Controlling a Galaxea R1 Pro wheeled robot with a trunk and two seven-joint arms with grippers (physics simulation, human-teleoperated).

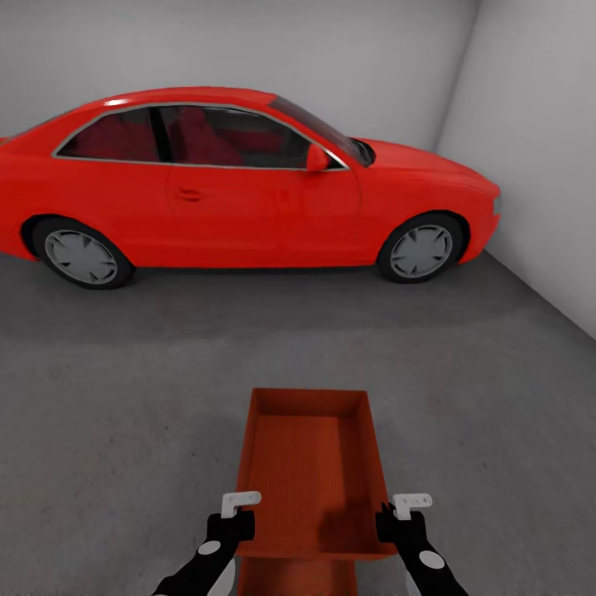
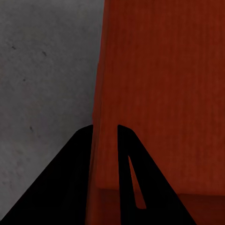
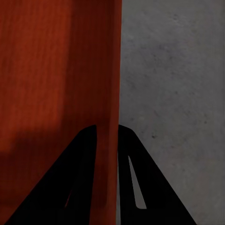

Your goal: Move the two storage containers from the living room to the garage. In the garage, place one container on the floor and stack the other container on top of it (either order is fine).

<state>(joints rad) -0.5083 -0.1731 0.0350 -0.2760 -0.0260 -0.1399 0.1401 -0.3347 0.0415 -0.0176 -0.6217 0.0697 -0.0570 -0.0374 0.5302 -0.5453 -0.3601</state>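
Both tools pinch the upper box [image 1: 310, 463] by its side walls, left tool [image 1: 236, 520] and right tool [image 1: 396, 520]; a second box [image 1: 298, 578] peeks beneath, over the floor [image 1: 124, 414] before the car [image 1: 240, 182].

Left hand [image 2: 105, 140] fingers straddle orange-red container [image 2: 164, 84] wall, above grey floor [image 2: 42, 79].

the orange-red box [image 1: 308, 463] looks matt with a fine ribbed grain. the floor [image 1: 124, 397] is rough, speckled grey concrete. the red car [image 1: 240, 186] is glossy, the walls [image 1: 530, 124] plain matt.
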